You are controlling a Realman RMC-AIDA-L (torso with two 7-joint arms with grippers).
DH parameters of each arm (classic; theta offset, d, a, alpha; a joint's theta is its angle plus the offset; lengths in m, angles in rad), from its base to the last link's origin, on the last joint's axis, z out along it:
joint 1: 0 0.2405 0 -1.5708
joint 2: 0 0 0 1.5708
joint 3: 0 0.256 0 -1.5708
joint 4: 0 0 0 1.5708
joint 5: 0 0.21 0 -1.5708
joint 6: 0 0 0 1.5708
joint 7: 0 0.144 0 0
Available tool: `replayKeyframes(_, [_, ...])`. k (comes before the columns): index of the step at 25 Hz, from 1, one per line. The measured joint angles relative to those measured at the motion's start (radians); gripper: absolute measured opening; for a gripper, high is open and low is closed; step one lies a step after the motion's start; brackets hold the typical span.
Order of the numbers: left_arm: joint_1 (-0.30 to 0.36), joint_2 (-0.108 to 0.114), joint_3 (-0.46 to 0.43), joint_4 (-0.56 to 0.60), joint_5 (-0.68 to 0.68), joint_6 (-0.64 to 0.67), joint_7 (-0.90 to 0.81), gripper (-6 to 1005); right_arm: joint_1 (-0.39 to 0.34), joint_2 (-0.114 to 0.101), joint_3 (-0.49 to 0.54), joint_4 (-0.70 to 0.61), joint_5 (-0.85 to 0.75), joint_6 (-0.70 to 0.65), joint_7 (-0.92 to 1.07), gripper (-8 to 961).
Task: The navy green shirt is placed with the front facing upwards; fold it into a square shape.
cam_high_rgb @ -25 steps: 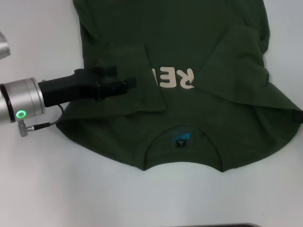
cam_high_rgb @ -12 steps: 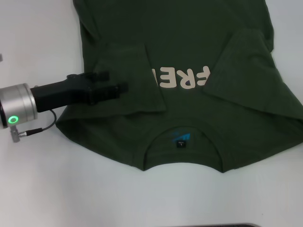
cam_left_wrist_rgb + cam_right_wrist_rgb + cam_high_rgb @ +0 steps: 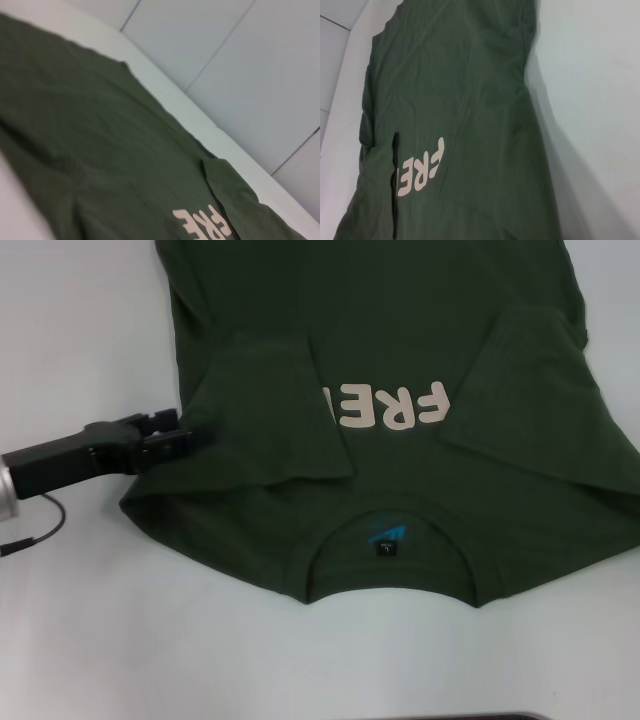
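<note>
The navy green shirt [image 3: 400, 440] is laid flat on the white counter [image 3: 150, 640], collar nearest, both sleeves folded inward. The left hand [image 3: 195, 430] is positioned at the shirt's left edge, fingers wide apart, nothing held. The right hand is not seen.

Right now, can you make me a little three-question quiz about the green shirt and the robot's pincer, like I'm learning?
1. True or false: both sleeves of the navy green shirt are folded in over its front.
2. Which letters of the cream lettering show in the head view? A) FRE B) EE! C) none
3. Fill in: the left pincer is at the shirt's ____ edge, from the robot's side.

Key: 1 true; 2 A; 3 left.
</note>
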Motion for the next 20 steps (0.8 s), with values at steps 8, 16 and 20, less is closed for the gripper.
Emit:
replayKeyframes(8, [0.001,0.042,-0.103,0.041,0.109,0.056,-0.181,833,0.008,0.000,0.008,0.001,0.000,-0.001,0.000,45])
replayKeyframes(16, [-0.002,0.059,-0.145,0.077,0.275,0.054,-0.292,830,0.009,0.003,0.009,0.001,0.000,-0.001,0.000,44])
replayKeyframes(20, [-0.004,0.060,-0.145,0.078,0.323,0.053,-0.317,829,0.009,0.004,0.019,0.009,0.000,-0.001,0.000,44])
